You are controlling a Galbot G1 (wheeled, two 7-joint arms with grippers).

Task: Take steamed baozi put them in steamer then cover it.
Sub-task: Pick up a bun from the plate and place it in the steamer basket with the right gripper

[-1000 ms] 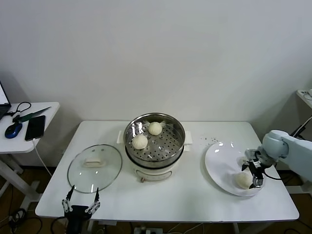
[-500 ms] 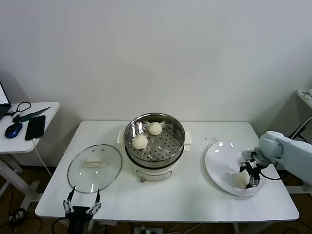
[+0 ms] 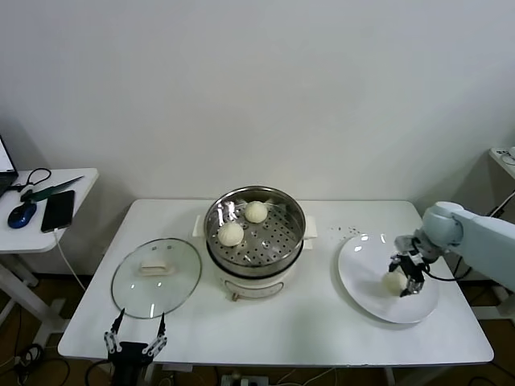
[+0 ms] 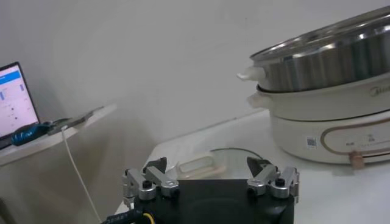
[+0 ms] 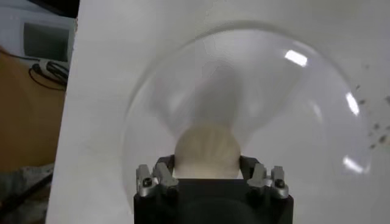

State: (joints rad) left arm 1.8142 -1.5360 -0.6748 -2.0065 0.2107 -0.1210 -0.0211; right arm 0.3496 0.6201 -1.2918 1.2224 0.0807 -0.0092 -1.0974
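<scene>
2 cream-white round baozi (image 3: 243, 223) already sit in our shiny steel steamer (image 3: 255, 238). Our right gripper (image 3: 405, 277) clamps a 3rd bun (image 3: 394, 281) between its fingers above the flat white plate (image 3: 366, 277), ready for carrying. Our left gripper (image 3: 134, 338) waits apart, just on the near side of the clear glass lid (image 3: 156, 277).

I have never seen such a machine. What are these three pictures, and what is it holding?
It is a robot with two arms. One picture comes from its head, the other two from cameras on its wrists. On the white table stand a steamer with two baozi inside, a glass cover lying beside it, and a white plate. The right gripper is closed around a third baozi over the plate. The left gripper waits open at the table's near edge.
</scene>
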